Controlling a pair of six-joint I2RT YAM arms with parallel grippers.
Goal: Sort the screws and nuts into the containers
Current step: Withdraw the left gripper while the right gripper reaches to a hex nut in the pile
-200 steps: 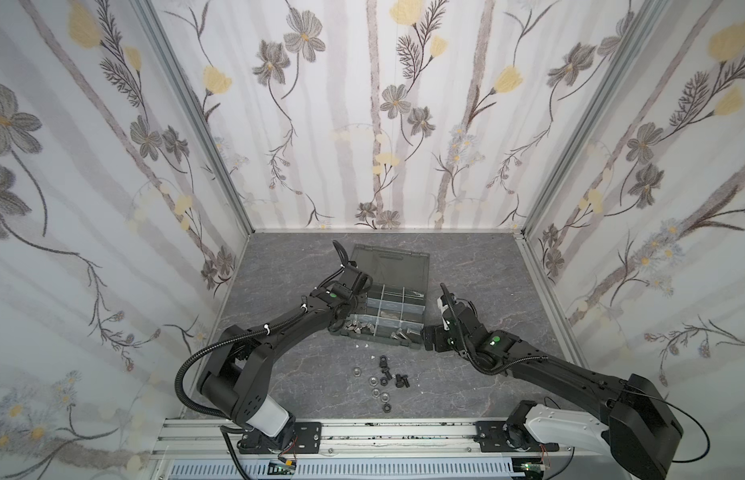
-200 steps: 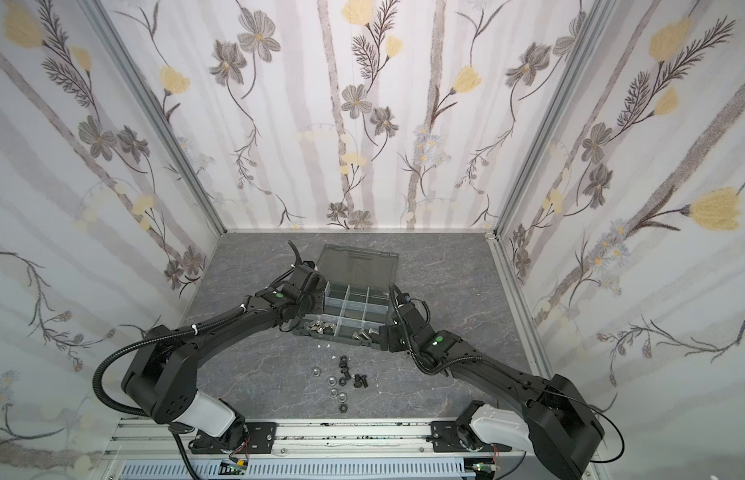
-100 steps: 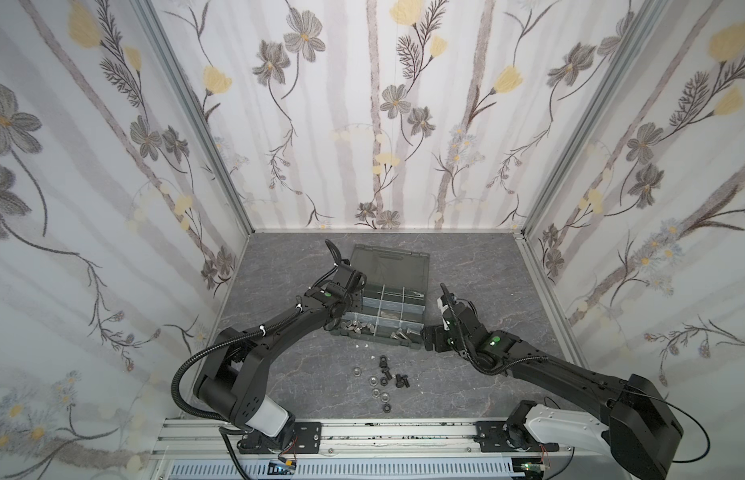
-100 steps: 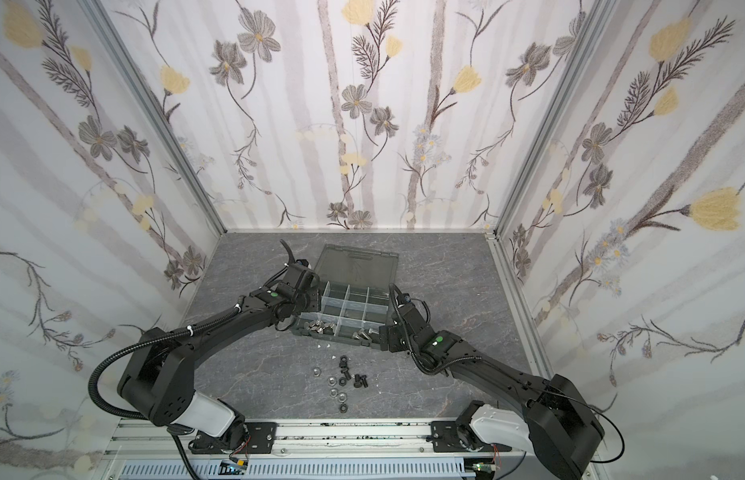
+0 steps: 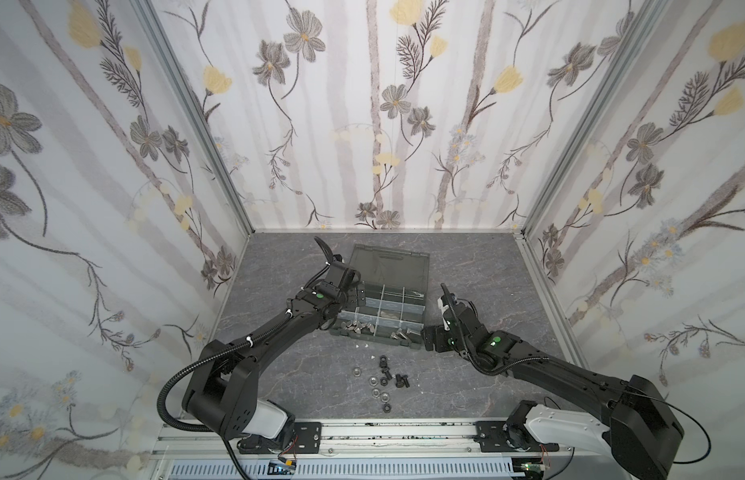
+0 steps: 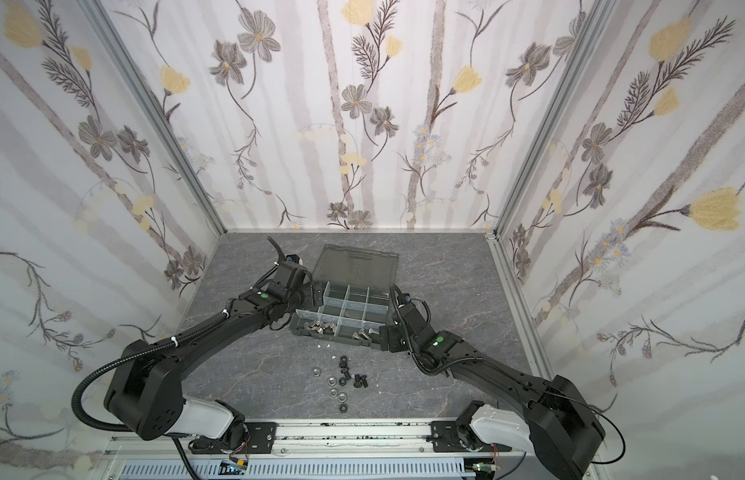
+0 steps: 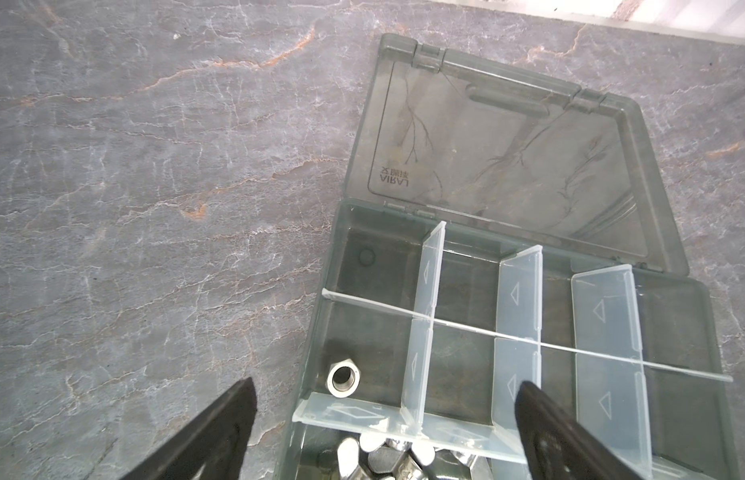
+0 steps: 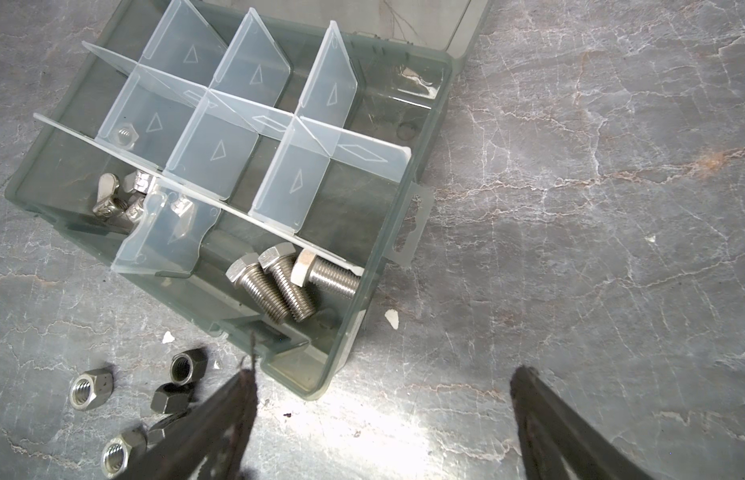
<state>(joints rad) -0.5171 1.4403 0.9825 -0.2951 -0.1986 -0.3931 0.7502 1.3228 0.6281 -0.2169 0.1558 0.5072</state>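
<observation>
You can read just one marking. It sits on the smoky lid (image 7: 508, 137) of the organiser box (image 7: 321, 345), which in both top views lies open at 12 o'clock of the containers (image 7: 458, 374). Raised lettering (image 7: 395, 179) stands in one corner of the lid. You see it from the inner side, so it runs mirrored. It looks like "AIRAJ", the last letter unsure, and the small characters beside it are too fine to make out. The clear dividers (image 8: 321, 70) each bear a small outlined triangle (image 8: 332, 94). The long cross divider (image 8: 387, 153) bears flat rhombus outlines (image 8: 360, 151). In both top views the lettering is too small to read.
</observation>
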